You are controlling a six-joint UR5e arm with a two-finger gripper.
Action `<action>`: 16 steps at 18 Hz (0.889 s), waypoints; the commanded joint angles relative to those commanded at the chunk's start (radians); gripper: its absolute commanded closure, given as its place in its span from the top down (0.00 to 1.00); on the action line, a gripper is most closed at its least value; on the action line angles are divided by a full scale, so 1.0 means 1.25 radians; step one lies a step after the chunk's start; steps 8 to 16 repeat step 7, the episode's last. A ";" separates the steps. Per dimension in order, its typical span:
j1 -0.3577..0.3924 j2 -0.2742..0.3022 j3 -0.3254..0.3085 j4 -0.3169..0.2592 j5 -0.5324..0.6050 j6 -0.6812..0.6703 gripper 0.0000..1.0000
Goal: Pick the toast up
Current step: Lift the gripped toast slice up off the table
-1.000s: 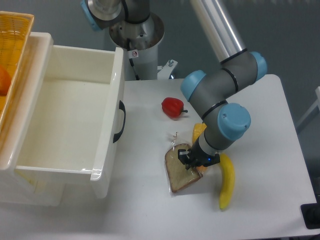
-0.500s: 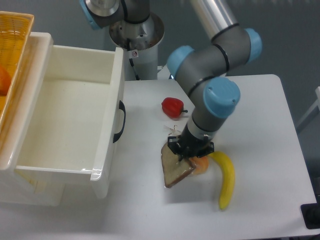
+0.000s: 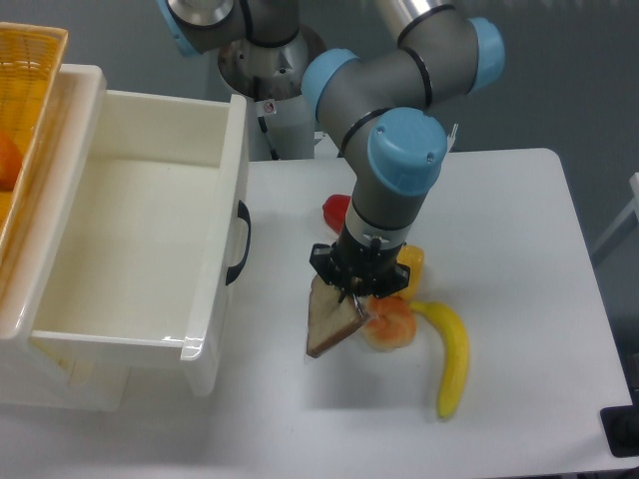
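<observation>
Now the gripper is clamping its 2 fingers on the upper edge of the toast, and the slice is hanging tilted beneath it, its lower corner pointing down toward the table with a soft shadow lying below, so it is looking lifted clear of the surface. The toast is sitting between the white bin on one side and the bread bun on the other, just beside the bun in this view, with the banana curving away beyond that. A red pepper is peeking out from behind the arm's wrist, and a yellow piece is showing next to the wrist.

The grip is looking like the weak point here. The fingers are pinching only the top margin of a flat slice in clear wrap, and I cannot tell whether they are biting bread or just loose plastic; if it is mostly film, the slice is likely to slip or swing free as the arm is moving. The hanging slice is also close to the bread bun, so a sideways move is risking a nudge that rolls the bun or twists the toast in the jaws. A turn toward the bin is risking a clip on its wall or black handle, since the slice is dangling lower than the fingers
</observation>
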 joint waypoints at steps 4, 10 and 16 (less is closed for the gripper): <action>-0.001 -0.001 -0.001 -0.005 0.025 0.011 0.16; -0.001 0.000 -0.001 -0.014 0.028 0.014 0.16; -0.001 0.000 -0.001 -0.014 0.028 0.014 0.16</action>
